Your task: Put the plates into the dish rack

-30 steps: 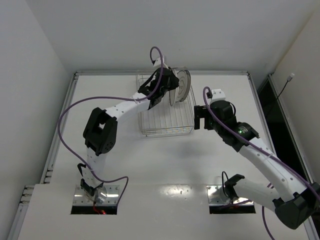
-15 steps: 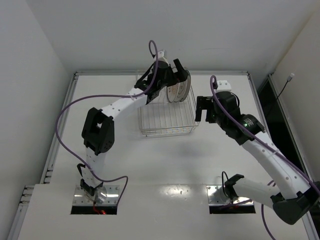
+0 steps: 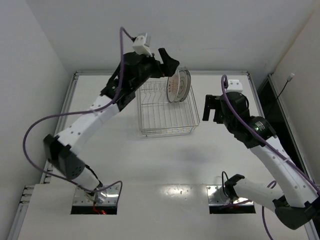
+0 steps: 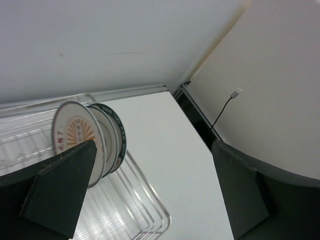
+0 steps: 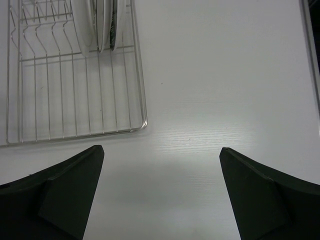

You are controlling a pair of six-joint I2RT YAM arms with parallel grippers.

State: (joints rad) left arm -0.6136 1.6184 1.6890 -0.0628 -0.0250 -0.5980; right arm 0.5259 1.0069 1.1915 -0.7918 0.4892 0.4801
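Plainly, three plates are standing on edge in the dish rack [image 3: 166, 111], packed close together at its far right corner. The sunburst plate [image 3: 173, 88] shows its orange centre toward the rack's open middle. The dark-ringed plate [image 3: 185, 82] sits behind it, past another plate, nearer the rack's right wall. In the left wrist view the three look close enough to touch, sunburst plate [image 4: 75, 136] in front and dark-ringed plate [image 4: 117, 142] behind, though I can't tell whether they actually meet.

The left gripper [image 3: 170, 61] hangs in the air above the rack's far edge, well clear of the plates. Its jaws are spread wide with nothing between them, and its own camera looks down past them [image 4: 154, 146] at the plates and the rack wires [image 4: 150, 210].

The right gripper [image 3: 210, 109] hovers off the rack's right side, apart from it, over bare tabletop [image 3: 150, 162]. Its jaws are also spread apart and hold nothing. From its wrist view [image 5: 161, 149] the rack [image 5: 75, 100] lies to the upper left, with the plates seen edge-on [image 5: 97, 22] at the top.
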